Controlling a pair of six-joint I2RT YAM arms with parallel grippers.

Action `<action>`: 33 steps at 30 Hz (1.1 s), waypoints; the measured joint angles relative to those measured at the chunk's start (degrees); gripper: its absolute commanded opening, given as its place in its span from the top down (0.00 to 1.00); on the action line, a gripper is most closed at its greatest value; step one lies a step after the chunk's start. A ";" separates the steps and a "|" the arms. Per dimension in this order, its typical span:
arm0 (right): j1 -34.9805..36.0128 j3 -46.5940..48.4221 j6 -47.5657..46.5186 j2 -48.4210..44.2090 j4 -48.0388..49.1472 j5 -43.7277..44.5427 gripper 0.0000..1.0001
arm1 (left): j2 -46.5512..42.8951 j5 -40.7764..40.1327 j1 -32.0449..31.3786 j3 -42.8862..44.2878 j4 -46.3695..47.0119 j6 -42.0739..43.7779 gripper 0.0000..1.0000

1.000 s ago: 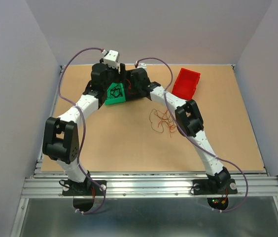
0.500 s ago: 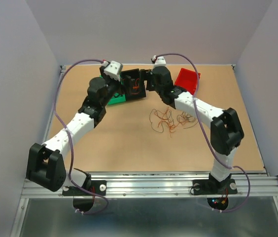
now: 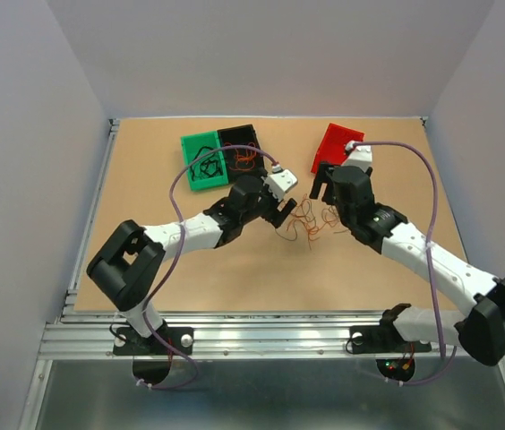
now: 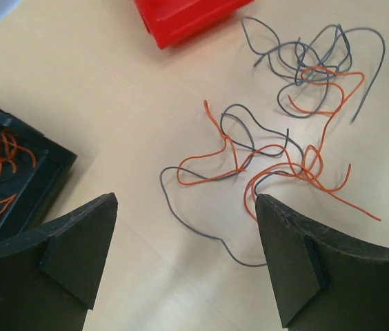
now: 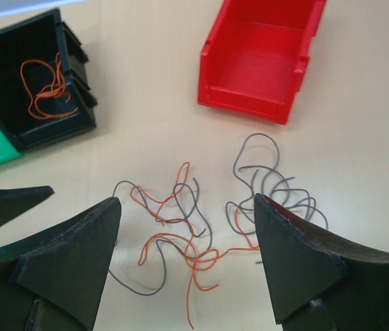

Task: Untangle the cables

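Observation:
The cables (image 3: 311, 219) are a loose tangle of thin orange and grey wires lying on the table's middle. They also show in the left wrist view (image 4: 270, 148) and the right wrist view (image 5: 194, 227). My left gripper (image 3: 281, 213) is open and empty, well above the table at the tangle's left edge, with no strand yet between its fingers (image 4: 185, 200). My right gripper (image 3: 324, 199) is open and empty just right of and above the tangle (image 5: 186, 200), which lies between its fingers in the right wrist view.
A green bin (image 3: 190, 148) with black wires and a black bin (image 3: 251, 134) with orange wires (image 5: 46, 89) stand at the back. An empty red bin (image 3: 338, 148) stands close behind the right gripper. The left finger (image 5: 1, 203) shows at the right wrist view's left edge.
Both arms have come forward from the green and black bins at the back to the tangle. The left gripper now sits at its left, the right gripper at its right.

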 measured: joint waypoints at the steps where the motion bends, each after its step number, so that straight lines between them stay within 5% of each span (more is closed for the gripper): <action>1: -0.15 -0.92 0.28 -1.53 -0.11 0.57 0.18 | 1.57 0.20 -0.31 0.81 -0.26 0.39 0.10; 12: -0.63 -7.10 2.36 -13.11 -0.59 6.14 0.21 | 17.25 3.08 -2.47 15.39 -7.54 0.57 0.25; 18: -0.68 -7.65 2.36 -15.02 -0.74 6.62 0.26 | 21.29 4.15 -2.54 18.95 -10.86 0.20 0.50; 22: -0.70 -8.07 2.12 -16.55 -0.72 6.71 0.37 | 23.82 3.91 -2.51 21.29 -12.63 -0.13 0.84; 23: -0.70 -8.24 2.12 -16.92 -0.74 6.71 0.37 | 24.17 3.80 -2.54 21.57 -12.98 -0.22 1.00; 33: -0.70 -8.33 -1.77 -12.04 -0.48 1.70 0.36 | 16.00 1.22 -2.54 14.97 -13.73 0.13 1.00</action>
